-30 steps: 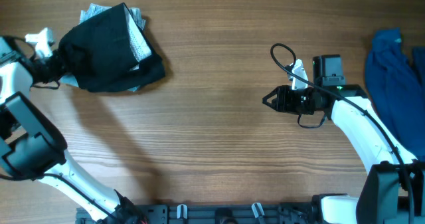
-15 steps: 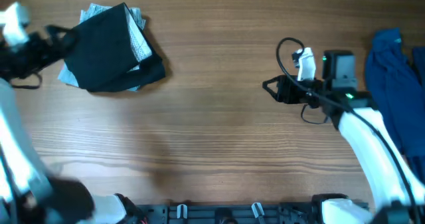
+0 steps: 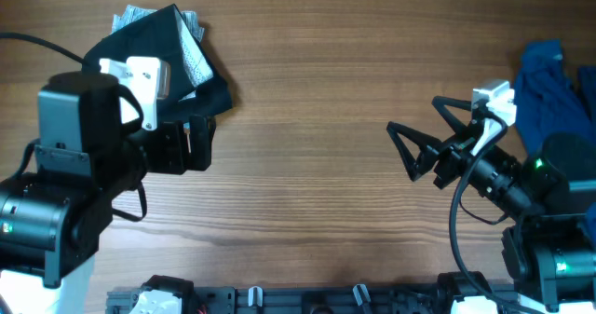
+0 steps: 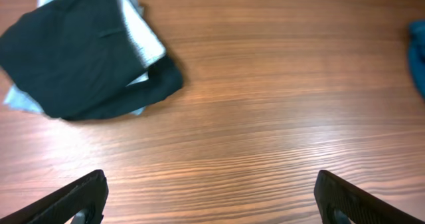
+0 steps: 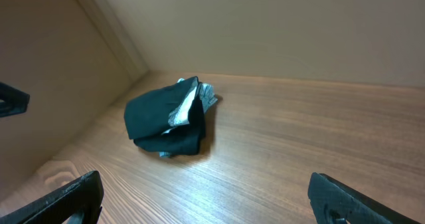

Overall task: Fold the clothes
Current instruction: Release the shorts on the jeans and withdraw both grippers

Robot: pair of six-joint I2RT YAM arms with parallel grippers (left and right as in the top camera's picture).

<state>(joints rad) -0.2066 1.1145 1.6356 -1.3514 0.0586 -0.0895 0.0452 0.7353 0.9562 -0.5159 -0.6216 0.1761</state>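
Observation:
The black shorts (image 3: 154, 36) lie folded in a compact pile at the table's far left, on top of pale-blue denim shorts (image 3: 193, 61). The left wrist view shows the same pile, black shorts (image 4: 73, 51) over denim (image 4: 143, 41). A royal-blue garment (image 3: 549, 81) lies crumpled at the right edge. My left gripper (image 4: 212, 199) hangs open high above bare wood, just in front of the pile, and holds nothing. My right gripper (image 3: 416, 128) is open and empty too, raised over the right half, looking toward the black shorts (image 5: 163, 121).
The wooden table (image 3: 307, 90) stretches between the pile and the blue garment. The raised left arm (image 3: 84, 165) hides the lower-left corner from above. A rail with clips (image 3: 307, 297) runs along the near edge.
The left arm has left the pile's left side and risen toward the camera. The right arm has lifted and pulled back, and its jaws have spread wide.

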